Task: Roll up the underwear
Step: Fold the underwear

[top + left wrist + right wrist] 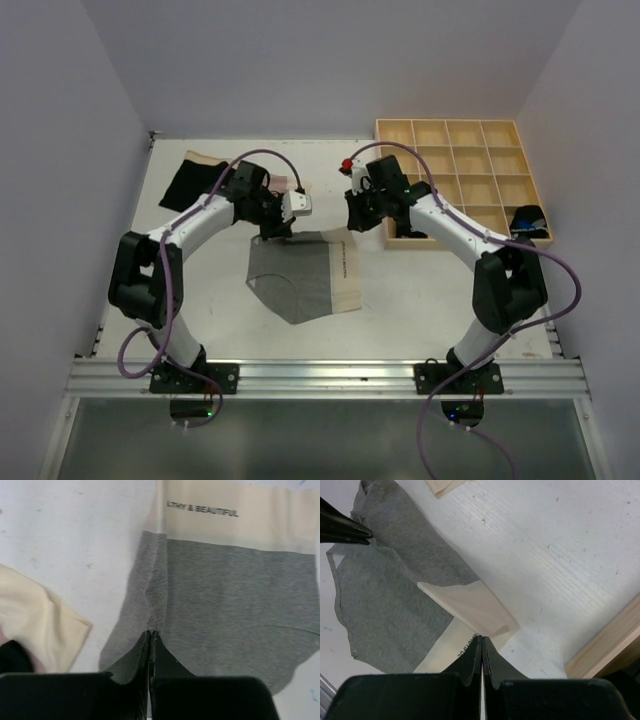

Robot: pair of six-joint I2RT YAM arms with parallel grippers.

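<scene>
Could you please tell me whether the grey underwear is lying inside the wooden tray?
No, the grey underwear lies spread on the white table, clear of the wooden tray.

This looks like a robotics lab test cell. Plain white walls (pixel 330 60) box in a white table (pixel 420 300) on three sides. An aluminium rail (pixel 330 378) along its near edge carries two bolted robot arms (pixel 190 230) trailing purple cables (pixel 130 350).

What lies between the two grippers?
A folded-over edge of the grey underwear, running from left gripper to right gripper; right wrist view shows it.
</scene>
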